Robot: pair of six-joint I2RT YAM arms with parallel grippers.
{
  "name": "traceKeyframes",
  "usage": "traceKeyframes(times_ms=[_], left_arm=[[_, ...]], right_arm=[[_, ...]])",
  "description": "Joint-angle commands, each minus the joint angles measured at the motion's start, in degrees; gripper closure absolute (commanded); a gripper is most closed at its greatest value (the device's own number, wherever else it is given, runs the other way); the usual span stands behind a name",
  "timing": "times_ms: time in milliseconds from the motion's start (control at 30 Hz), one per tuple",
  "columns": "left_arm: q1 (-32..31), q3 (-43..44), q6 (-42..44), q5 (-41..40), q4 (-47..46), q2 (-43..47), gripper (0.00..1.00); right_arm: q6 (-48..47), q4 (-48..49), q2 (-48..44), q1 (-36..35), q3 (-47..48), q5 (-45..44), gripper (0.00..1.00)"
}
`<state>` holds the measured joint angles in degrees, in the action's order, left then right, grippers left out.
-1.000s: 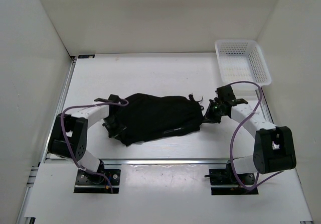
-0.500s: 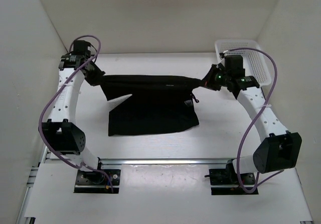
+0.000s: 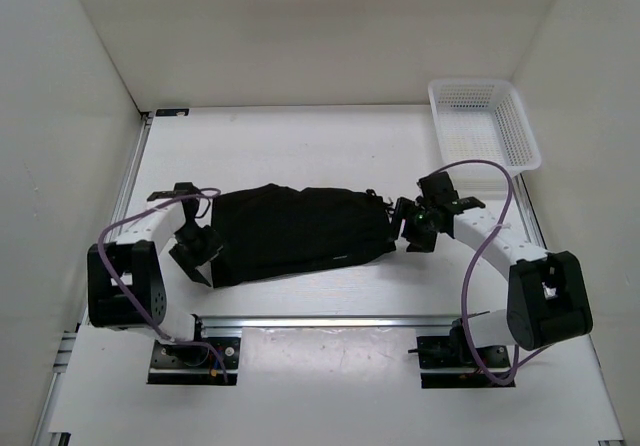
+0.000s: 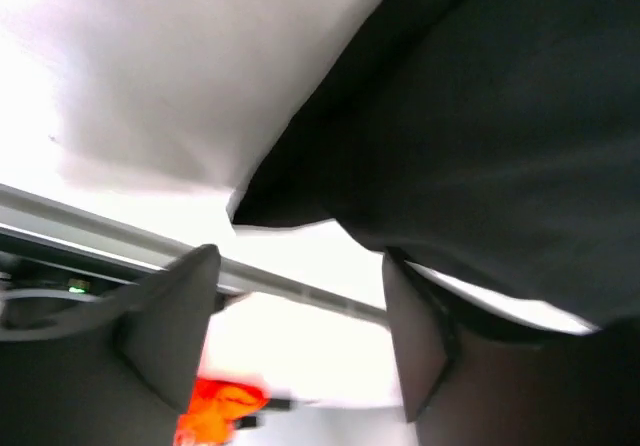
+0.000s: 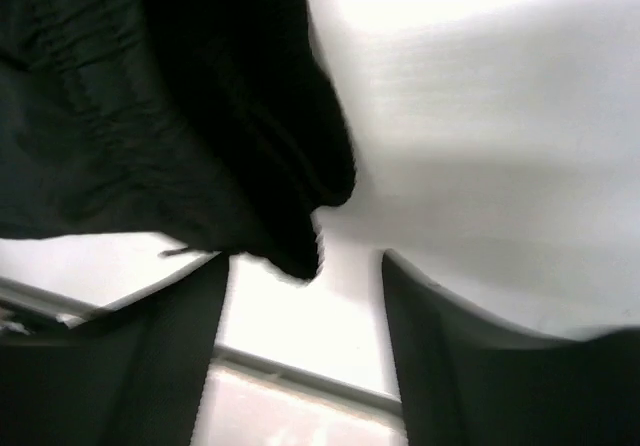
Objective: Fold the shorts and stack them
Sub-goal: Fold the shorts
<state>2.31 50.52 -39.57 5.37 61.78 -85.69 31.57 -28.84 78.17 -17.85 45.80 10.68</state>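
Note:
The black shorts point(image 3: 300, 234) lie folded into a wide band on the white table point(image 3: 300, 146), between my two arms. My left gripper point(image 3: 203, 258) sits low at the shorts' left end. It is open, and its fingers point(image 4: 170, 311) have only bright table between them, with the shorts point(image 4: 480, 136) just beyond the tips. My right gripper point(image 3: 405, 228) is at the right end, also open. In the right wrist view a corner of the shorts point(image 5: 150, 116) hangs just past the left finger point(image 5: 170, 356), and nothing is pinched.
A white mesh basket point(image 3: 483, 121) stands at the back right corner of the table. White walls enclose the table on three sides. A metal rail point(image 3: 320, 318) runs along the near edge, close behind both grippers.
Earlier both grippers were shut on the shorts' edge, stretched out at the far side. They have since come down and toward me, folding the cloth over, and both have opened and let go.

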Motion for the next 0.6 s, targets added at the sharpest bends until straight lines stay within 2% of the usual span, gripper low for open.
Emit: traceKeyframes(times_ms=[0,33,67,100,133,367,467,567], left_arm=[[-2.03,-0.86,-1.55,2.72,-4.30,5.80,0.18],[-2.04,-0.86,-2.08,2.72,-4.30,6.49,0.14],[-2.04,-0.86,-2.70,1.76,-4.30,6.50,0.03],[-2.04,-0.86,-2.70,0.97,-4.30,6.50,0.03],[-2.04,-0.86,-3.40,0.44,-4.30,6.50,0.00],[-2.04,-2.62,-5.08,-0.18,-7.37,1.85,0.00],[-2.04,-3.24,-5.60,-0.80,-10.00,-2.71,0.00],[-2.04,-3.24,-5.60,0.26,-11.86,-7.46,0.08]], right_arm=[[0.06,4.14,0.66,0.62,1.04,-1.36,0.23],[0.07,4.14,1.36,1.23,2.35,-1.36,0.14],[0.07,4.14,1.37,1.23,2.88,-0.58,0.11],[0.59,4.14,2.85,1.23,3.41,0.65,0.11],[0.60,4.14,3.39,1.76,3.94,1.18,0.07],[3.06,6.95,5.85,2.38,2.81,3.39,0.04],[4.20,9.84,7.16,2.38,1.14,5.40,0.04],[5.52,13.44,9.89,2.38,0.52,6.54,0.08]])
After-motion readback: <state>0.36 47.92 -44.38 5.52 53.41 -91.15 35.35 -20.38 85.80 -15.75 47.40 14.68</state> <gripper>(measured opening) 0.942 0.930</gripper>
